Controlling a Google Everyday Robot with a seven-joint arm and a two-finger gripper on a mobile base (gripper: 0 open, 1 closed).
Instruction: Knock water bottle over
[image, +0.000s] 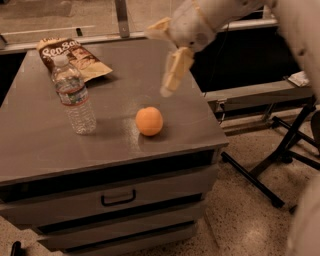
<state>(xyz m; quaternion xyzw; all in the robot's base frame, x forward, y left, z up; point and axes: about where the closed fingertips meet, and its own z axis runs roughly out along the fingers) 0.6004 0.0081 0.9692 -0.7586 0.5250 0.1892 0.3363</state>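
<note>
Water bottle (74, 98) and claw (174, 67) are well apart. The claw, a smooth cream-coloured piece on a rounded pale wrist, hangs in the air above the right rear part of the table (40, 145); it is open, and nothing shows in its hold. Below it and nearer the front lies a round, matte orange (149, 121). Farther left, the clear ribbed plastic bottle stands upright, with a white cap and a white-and-red label band. Just behind it a crinkled brown-and-cream snack bag (80, 59) lies flat. The table is flat grey metal with drawers beneath.
</note>
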